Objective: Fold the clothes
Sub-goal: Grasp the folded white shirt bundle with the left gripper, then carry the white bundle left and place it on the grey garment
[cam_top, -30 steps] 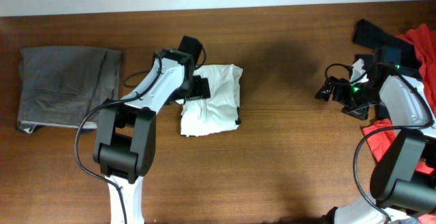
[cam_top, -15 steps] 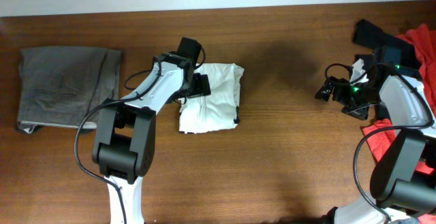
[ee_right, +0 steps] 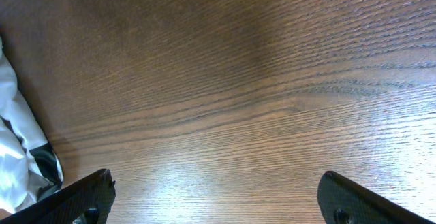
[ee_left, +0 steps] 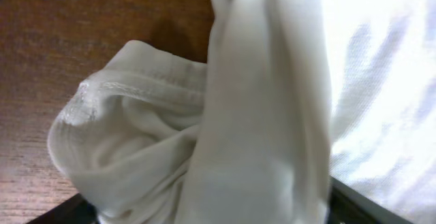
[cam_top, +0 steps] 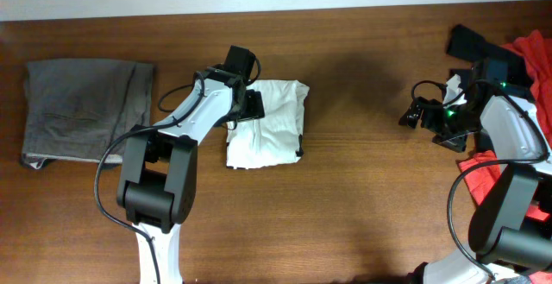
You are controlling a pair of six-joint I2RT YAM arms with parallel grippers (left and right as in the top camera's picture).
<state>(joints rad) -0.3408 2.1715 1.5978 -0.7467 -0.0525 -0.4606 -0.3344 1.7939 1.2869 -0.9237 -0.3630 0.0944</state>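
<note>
White T-shirt (cam_top: 269,127) sits as a compact folded bundle on the table (cam_top: 362,198), left of centre, squarish in the overhead view and slightly longer away from the robot than across. The left gripper (cam_top: 248,110) is at the bundle's left edge near the far corner, so the shirt lies to the right of its jaws, toward the table's middle. In the left wrist view, bunched white fabric with a stitched hem fills most of the frame. It runs down between the two dark jaw tips at the bottom corners, so the jaws straddle a thick fold. They do not pinch it, only stand around it; cannot tell if they are starting to close. The right gripper (cam_top: 412,111) is well apart from the shirt on the right side, with jaws wide apart over bare wood and nothing between them. The left arm is clearly the nearer one, so the next fold or tug likely falls to it, probably drawing the left edge across toward the right. Thin fabric may slip or drag the whole bundle. Grey-brown trousers (cam_top: 86,111) lie folded at far left, well clear, and red and black garments (cam_top: 517,59) are heaped at far right beside the right arm.
</note>
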